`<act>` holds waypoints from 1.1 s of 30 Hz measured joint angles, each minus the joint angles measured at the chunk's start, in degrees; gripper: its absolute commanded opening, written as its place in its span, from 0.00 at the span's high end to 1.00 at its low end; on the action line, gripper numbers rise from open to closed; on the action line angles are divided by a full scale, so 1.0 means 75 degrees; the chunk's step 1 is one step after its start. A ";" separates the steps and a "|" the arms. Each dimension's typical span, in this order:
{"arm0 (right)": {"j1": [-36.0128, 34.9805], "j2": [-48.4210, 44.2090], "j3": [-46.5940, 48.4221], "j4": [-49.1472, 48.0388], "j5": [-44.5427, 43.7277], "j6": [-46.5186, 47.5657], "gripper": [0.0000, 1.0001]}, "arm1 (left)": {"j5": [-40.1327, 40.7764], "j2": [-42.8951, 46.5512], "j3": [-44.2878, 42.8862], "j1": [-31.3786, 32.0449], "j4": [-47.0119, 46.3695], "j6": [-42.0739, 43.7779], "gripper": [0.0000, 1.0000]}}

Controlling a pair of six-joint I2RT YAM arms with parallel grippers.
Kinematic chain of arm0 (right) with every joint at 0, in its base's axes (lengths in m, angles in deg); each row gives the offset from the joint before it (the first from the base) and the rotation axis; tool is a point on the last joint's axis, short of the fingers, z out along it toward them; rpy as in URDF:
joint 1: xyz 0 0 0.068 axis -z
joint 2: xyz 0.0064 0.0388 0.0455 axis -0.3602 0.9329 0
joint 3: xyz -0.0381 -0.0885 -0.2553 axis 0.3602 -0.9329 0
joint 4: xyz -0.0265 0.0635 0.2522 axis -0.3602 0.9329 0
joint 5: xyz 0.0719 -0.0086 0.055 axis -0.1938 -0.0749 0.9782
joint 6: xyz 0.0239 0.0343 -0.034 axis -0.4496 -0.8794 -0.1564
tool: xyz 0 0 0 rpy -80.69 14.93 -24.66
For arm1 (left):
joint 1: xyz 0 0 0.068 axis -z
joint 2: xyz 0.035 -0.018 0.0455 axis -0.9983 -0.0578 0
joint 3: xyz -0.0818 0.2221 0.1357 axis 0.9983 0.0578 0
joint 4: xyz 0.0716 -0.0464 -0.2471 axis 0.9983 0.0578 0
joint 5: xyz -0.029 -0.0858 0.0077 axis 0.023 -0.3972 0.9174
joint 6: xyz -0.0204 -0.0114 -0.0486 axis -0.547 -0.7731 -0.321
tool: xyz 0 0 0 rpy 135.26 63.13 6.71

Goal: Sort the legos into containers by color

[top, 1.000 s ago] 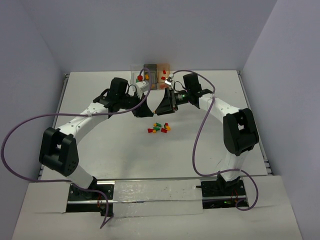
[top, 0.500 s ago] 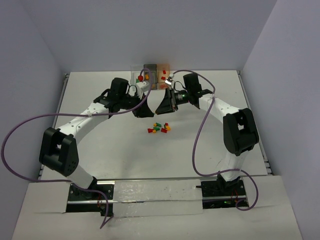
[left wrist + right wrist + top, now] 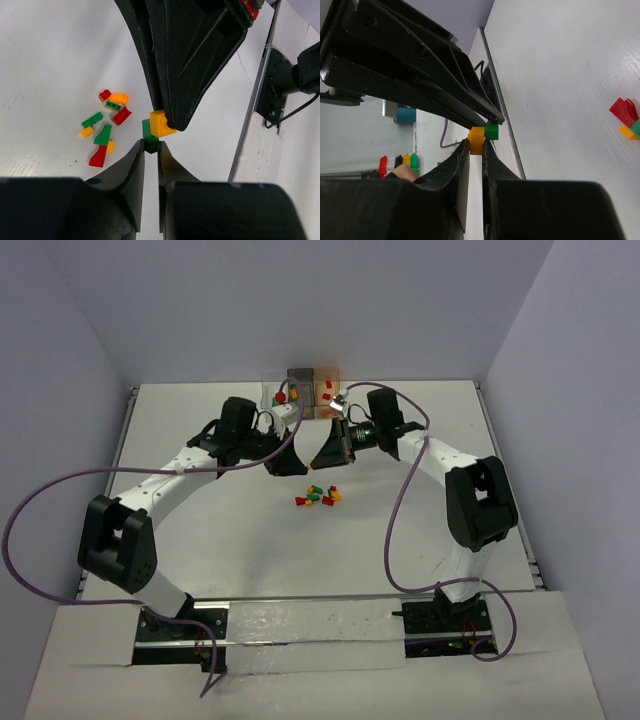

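Gripping, you have: left pincer (image 3: 150, 146) closed on green lego (image 3: 146, 131), right pincer (image 3: 475, 146) closed on orange lego (image 3: 476, 136), legos touching.

The right gripper (image 3: 475, 146) has closed. Its jaws stood partly apart a second ago, had narrowed half a second ago, and now pinch the orange-yellow brick (image 3: 476, 138) between their tips. That brick sits pressed against the green brick (image 3: 491, 131) held by the left gripper (image 3: 150, 148). Seen from above, the right gripper and the wrist behind it have stayed in place.
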 measured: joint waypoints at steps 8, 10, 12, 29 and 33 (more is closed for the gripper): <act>0.0044 0.0000 -0.0856 -0.2421 0.0441 -0.1963 1.00 | 0.0217 0.0009 0.0064 0.0009 -0.0042 -0.0005 1.00; 0.0044 0.0002 -0.1188 -0.3500 0.0575 -0.2881 1.00 | 0.0361 0.0009 0.0090 0.0009 -0.0073 -0.0007 1.00; 0.0047 0.0029 -0.1424 -0.4557 0.0697 -0.3765 1.00 | 0.0554 0.0009 0.0103 0.0012 -0.0078 -0.0009 1.00; 0.0941 0.0605 0.0492 -0.3490 0.0037 -0.3259 1.00 | 0.1822 -0.0346 -0.0563 -0.0664 -0.0005 -0.0212 1.00; 0.1029 0.0793 0.2043 -0.1119 -0.0862 -0.1454 1.00 | 0.2343 -0.1246 -0.1987 -0.1371 -0.0027 -0.0438 1.00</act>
